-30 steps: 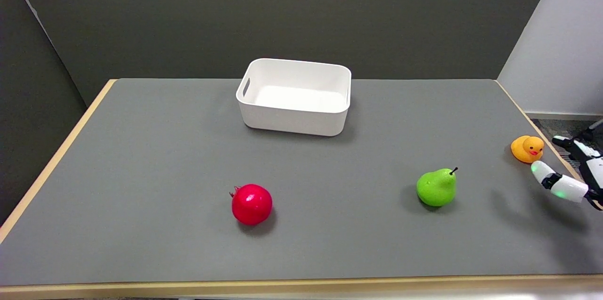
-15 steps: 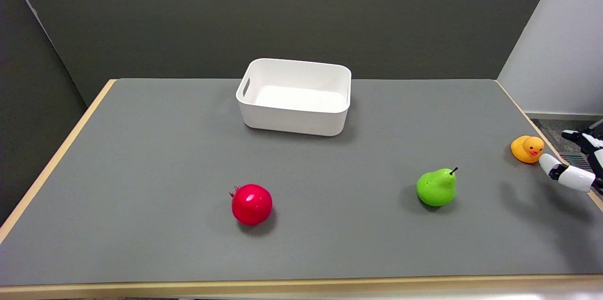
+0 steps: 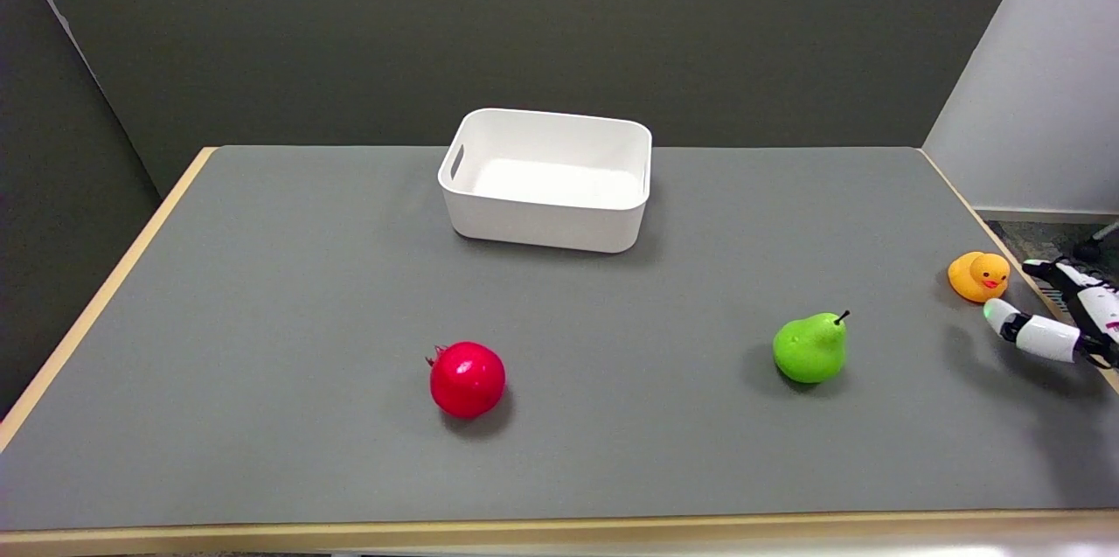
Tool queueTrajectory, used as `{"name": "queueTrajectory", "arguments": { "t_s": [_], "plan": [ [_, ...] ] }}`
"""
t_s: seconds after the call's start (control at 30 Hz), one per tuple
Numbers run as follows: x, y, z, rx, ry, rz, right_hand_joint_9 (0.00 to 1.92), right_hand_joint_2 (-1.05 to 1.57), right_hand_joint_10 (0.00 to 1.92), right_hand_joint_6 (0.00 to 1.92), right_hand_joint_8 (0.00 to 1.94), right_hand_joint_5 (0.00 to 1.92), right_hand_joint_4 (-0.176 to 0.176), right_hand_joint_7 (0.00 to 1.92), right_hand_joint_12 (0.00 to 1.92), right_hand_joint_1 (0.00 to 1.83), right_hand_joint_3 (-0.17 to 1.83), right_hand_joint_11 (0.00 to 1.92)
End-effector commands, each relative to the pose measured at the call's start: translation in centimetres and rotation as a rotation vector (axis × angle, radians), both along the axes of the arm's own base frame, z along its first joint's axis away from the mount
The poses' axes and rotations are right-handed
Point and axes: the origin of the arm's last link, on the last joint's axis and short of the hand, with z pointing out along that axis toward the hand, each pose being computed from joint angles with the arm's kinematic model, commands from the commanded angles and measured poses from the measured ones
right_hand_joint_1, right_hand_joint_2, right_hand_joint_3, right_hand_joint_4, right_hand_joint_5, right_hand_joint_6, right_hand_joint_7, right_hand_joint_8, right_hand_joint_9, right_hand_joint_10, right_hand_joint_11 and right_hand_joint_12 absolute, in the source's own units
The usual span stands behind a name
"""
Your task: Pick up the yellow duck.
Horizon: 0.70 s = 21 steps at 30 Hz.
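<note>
While the yellow duck (image 3: 978, 276) sits at the table's (image 3: 262, 295) far right edge, the right hand (image 3: 1062, 321) flanks it, fingers (image 3: 1018, 328) spread, holding nothing, just beside it.

- We see the right hand (image 3: 1062, 316) cut off by the picture's right edge: only fingers (image 3: 1032, 333) and part of the palm show, with the arm out of view.
- We cannot tell whether a fingertip touches the yellow duck (image 3: 977, 275).
- The worktop (image 3: 612, 452) loses its near corners to the picture's edges.
- The white bin's (image 3: 546, 220) near wall hides part of its floor.
</note>
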Motion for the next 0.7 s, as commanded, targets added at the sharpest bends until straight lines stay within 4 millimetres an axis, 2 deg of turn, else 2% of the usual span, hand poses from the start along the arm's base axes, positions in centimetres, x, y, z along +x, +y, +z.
{"name": "queueTrajectory", "arguments": {
  "t_s": [0.03,0.4,0.53,0.63,0.7],
  "plan": [
    [1.1,-2.6,0.7,-0.006,0.053,-0.03,0.04,0.58,0.64,0.42,0.33,0.15,-0.013,0.17,1.05,0.32,0.95,0.0],
    [1.2,-3.3,0.8,-0.008,0.047,-0.044,0.06,0.57,0.64,0.42,0.32,0.15,-0.001,0.17,1.05,0.32,0.95,0.0],
    [1.0,-4.0,0.5,-0.008,0.065,-0.074,0.07,0.57,0.63,0.42,0.31,0.15,0.01,0.17,1.06,0.31,0.95,0.0],
    [0.9,-4.7,0.1,0.002,0.081,-0.081,0.09,0.6,0.6,0.37,0.27,0.18,0.019,0.2,1.1,0.35,0.85,0.0],
    [0.9,-5.2,-0.2,0.007,0.087,-0.076,0.1,0.57,0.62,0.41,0.3,0.16,0.026,0.19,1.09,0.33,0.93,0.0]
  ]
}}
